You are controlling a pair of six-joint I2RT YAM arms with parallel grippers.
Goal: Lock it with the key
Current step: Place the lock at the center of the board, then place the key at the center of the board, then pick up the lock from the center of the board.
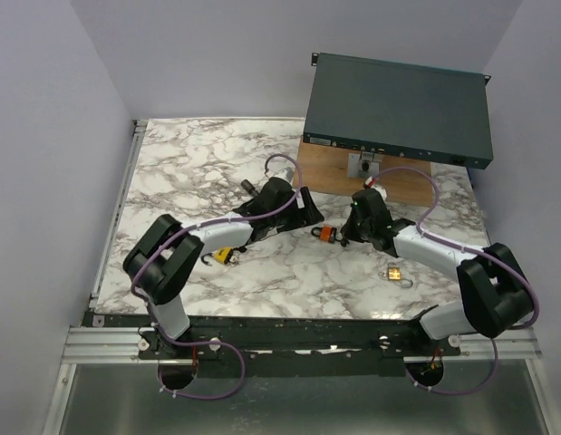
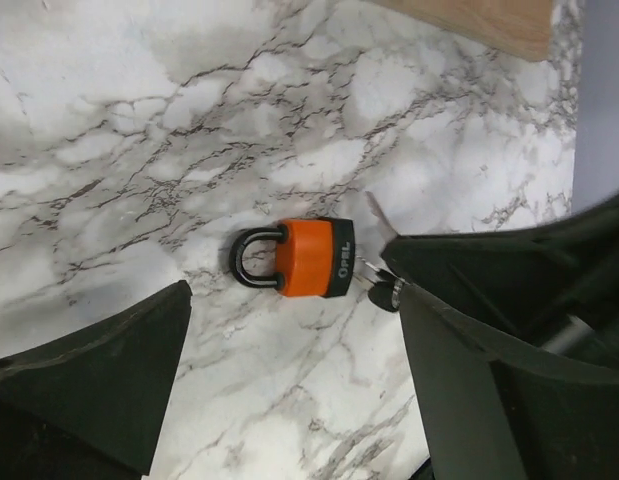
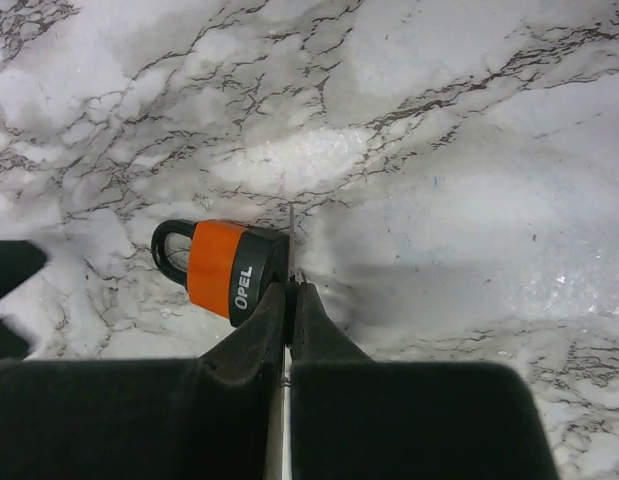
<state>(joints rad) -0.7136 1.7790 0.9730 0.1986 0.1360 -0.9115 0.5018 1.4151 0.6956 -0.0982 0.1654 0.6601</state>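
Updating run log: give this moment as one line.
left claw open | right claw shut on small metal key | orange black-shackled padlock flat on marble table

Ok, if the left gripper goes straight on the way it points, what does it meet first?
Probably the orange padlock, lying on the marble table and roughly centred ahead of the open left gripper; depth is unclear from the wrist view.

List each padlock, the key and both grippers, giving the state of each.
orange padlock: shackle closed, lying flat.
key: in the orange padlock's base.
right gripper: shut on the key.
left gripper: open.
left brass padlock: shackle looks open.
right brass padlock: too small to tell.
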